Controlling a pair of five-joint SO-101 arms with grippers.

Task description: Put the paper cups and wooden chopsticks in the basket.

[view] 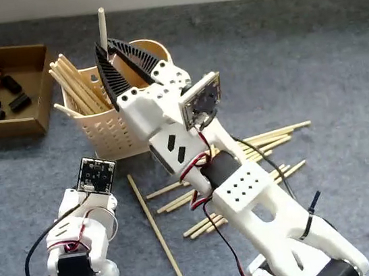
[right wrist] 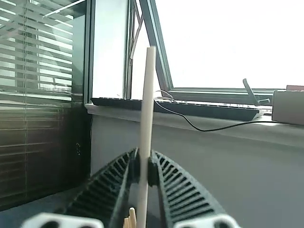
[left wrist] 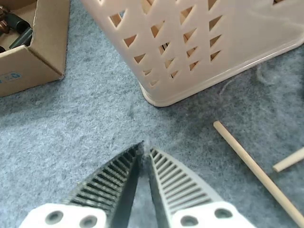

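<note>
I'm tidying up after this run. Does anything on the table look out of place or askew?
Yes: loose chopsticks lie scattered criss-cross on the carpet beside the basket, and a single chopstick lies apart at a slant in front of it. The right claw holds an upright chopstick over the basket.

Both arms (view: 246,191): white plastic shells, black servos, red-black cables. Each tool (left wrist: 144,151): black ribbed fingers (left wrist: 109,180), white screwed base.

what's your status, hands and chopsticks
Right hand shut on chopstick, upright above basket. Left hand shut, empty, beside basket. Loose chopsticks on carpet.
</note>
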